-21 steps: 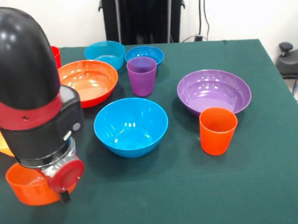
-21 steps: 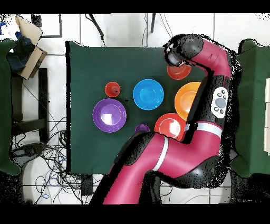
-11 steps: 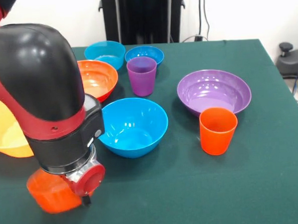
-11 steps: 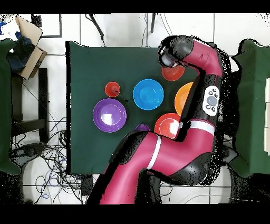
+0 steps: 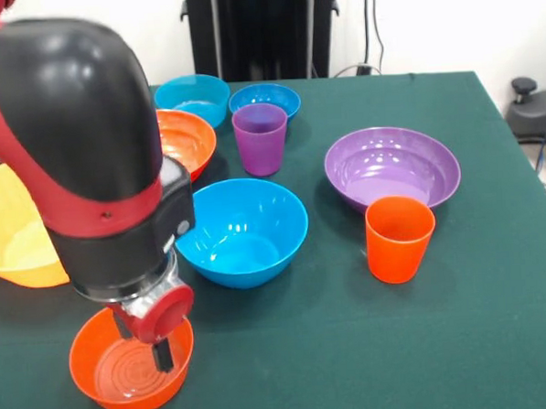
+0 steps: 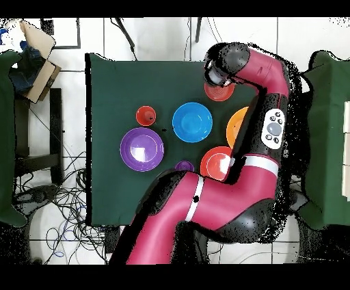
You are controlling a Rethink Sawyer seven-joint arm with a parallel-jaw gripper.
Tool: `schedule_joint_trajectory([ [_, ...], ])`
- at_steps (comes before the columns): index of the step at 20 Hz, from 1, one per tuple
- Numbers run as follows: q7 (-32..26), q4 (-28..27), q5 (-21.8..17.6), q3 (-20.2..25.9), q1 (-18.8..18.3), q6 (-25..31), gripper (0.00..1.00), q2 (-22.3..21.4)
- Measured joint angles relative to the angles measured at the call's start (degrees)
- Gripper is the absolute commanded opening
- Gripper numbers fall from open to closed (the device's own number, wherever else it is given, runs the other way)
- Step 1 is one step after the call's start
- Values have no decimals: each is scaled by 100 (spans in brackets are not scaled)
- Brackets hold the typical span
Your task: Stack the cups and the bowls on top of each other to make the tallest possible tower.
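Note:
My gripper [image 5: 149, 347] is open at the far rim of the small orange bowl [image 5: 126, 375] at the near left of the table, with one dark finger [image 5: 162, 356] down inside it. The bowl [image 6: 221, 91] stands level. Behind it are the medium blue bowl [image 5: 242, 230], the purple cup [image 5: 260, 137], the large orange-red bowl [image 5: 187, 137], the small teal bowl [image 5: 194, 96] and the small blue bowl [image 5: 266, 99]. The large yellow-orange bowl [image 5: 11, 238] lies at the left edge. The wide purple bowl [image 5: 392, 165] and the orange cup [image 5: 400, 238] stand to the right. No stack shows.
My bulky arm [image 5: 78, 151] covers the left part of the table and hides whatever stands behind it. Overhead, the arm [image 6: 205, 205] arches over the orange-red bowl [image 6: 217, 164] and the yellow-orange bowl [image 6: 236, 126]. Green cloth lies bare at the near right [image 5: 428, 361].
My gripper has carried the small orange bowl rightward along the near edge. The bowl, tipped earlier, now stands level with its inside showing.

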Motion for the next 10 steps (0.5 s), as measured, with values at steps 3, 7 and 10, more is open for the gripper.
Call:
schedule_joint_trajectory([
  [3,0,135,45,-166,40,111,100,-227],
  [7,0,336,110,-336,83,224,100,-560],
  [10,0,521,199,-463,122,253,100,-811],
])
